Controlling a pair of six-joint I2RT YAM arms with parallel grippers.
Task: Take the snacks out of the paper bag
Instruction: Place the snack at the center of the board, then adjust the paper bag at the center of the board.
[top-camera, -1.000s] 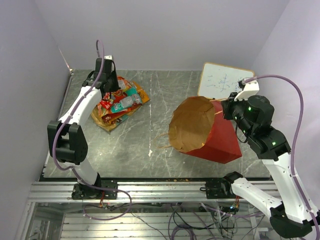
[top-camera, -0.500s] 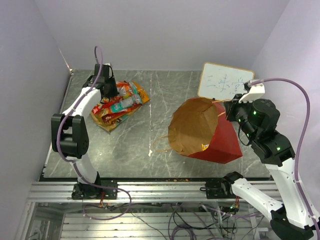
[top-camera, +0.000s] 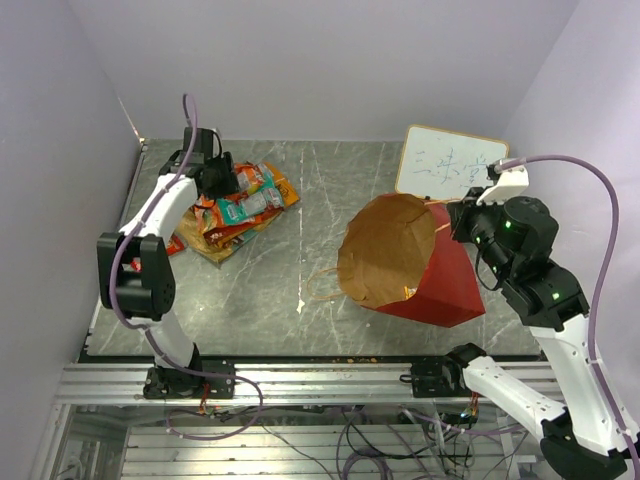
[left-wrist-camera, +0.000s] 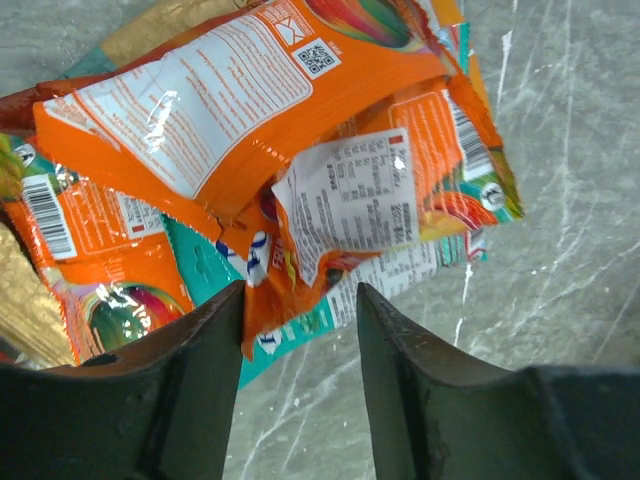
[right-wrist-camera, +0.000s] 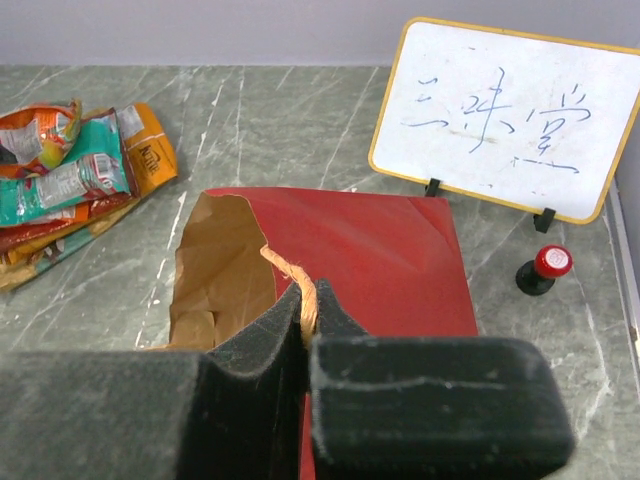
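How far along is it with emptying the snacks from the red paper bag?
Mostly done: a pile of colourful snack packets lies at the far left, outside the red paper bag. In hand: the left gripper hangs open over it, holding nothing; the right gripper is shut on the bag's thin orange cord handle. Left: a small orange speck in the bag's mouth may be one more packet.

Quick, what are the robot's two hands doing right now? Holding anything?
Left gripper: open, empty, over the snacks.
Right gripper: shut on the paper bag, by its orange cord.
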